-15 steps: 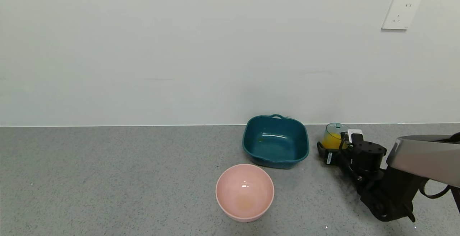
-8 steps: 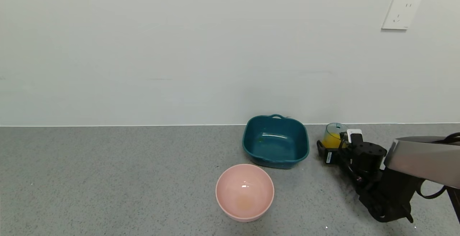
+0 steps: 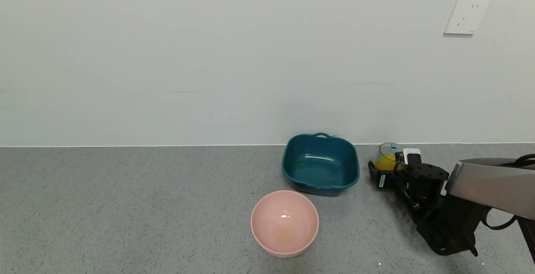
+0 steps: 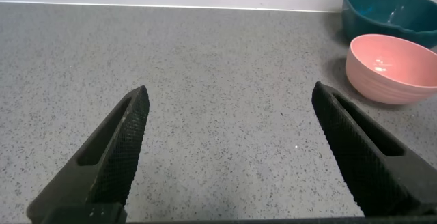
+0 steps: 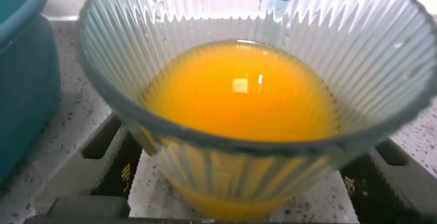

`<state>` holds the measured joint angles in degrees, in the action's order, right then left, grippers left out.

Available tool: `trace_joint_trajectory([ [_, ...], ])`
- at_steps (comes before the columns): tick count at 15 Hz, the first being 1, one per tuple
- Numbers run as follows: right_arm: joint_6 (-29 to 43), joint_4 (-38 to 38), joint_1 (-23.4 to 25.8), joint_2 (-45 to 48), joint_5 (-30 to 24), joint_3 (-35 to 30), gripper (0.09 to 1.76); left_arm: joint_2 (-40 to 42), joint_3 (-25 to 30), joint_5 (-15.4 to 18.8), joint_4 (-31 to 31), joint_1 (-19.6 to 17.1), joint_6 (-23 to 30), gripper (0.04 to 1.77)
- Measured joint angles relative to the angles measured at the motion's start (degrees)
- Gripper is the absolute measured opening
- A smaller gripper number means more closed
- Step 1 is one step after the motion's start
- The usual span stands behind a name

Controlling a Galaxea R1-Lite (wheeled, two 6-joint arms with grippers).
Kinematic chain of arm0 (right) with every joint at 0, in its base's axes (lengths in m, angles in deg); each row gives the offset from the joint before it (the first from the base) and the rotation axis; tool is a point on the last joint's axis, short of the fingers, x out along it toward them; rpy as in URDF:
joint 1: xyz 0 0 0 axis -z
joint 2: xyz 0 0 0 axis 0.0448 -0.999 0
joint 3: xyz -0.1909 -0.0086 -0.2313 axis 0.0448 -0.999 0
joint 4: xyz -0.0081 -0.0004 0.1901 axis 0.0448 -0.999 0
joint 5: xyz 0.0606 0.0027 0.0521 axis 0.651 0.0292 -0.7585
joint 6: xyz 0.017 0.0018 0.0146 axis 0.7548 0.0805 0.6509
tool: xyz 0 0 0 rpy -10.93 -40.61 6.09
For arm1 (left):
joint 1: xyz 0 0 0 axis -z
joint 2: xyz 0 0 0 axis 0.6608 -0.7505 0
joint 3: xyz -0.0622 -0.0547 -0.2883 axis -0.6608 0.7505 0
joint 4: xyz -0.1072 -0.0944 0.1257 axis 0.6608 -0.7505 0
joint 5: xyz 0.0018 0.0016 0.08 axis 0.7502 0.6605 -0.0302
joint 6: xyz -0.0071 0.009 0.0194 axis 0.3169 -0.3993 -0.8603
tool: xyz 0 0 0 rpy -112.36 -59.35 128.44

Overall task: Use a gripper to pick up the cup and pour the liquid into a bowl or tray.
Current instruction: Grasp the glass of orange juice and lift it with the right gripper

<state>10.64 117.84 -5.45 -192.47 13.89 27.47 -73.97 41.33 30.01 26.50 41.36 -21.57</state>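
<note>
- A grey speckled counter [image 3: 125, 207] runs along a white wall. The cup [image 3: 387, 156], a small ribbed see-through tumbler, stands at the far right near the wall, just beside a dark teal basin [image 3: 320, 163].
- The right gripper [image 3: 391, 173] reaches in low from the right, its jaws set on either side of the cup's lower half. They only bracket it and do not press on it yet.
- A pale pink bowl [image 3: 284, 222] sits nearer the robot and to the left of the cup, apart from the basin.
- The step in hand looks like securing the cup. To do it well, close firmly on the lower body, lift straight up keeping it level, and only tilt once the rim is over the pink bowl.
- The right wrist view and the head view show the orange juice [image 5: 240, 91] filling roughly half of the cup, so a quick swing could slosh it.
- The left wrist view alone shows the left gripper [image 4: 232, 156], idle over bare counter, jaws spread wide with nothing between them; the head view does not show it.
</note>
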Motion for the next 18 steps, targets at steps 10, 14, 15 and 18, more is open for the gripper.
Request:
trace_joint_trajectory([
  [10, -0.09, -0.04, 0.34, -1.16, -0.02, 1.43, 1.71, 0.0, 0.0, 0.0, 0.0, 0.02, 0.0, 1.72],
  [14, -0.11, -0.17, 0.52, -1.22, -0.06, 2.04, 1.71, 0.0, 0.0, 0.02, 0.0, 0.0, 0.0, 1.72],
  [15, -0.11, -0.15, 0.54, -1.27, -0.04, 2.12, 1.71, 0.0, 0.0, 0.0, 0.0, 0.0, 0.0, 1.72],
  [18, -0.11, -0.15, 0.52, -1.33, -0.04, 2.26, 1.41, 0.0, 0.0, 0.0, 0.0, 0.0, 0.0, 1.72],
])
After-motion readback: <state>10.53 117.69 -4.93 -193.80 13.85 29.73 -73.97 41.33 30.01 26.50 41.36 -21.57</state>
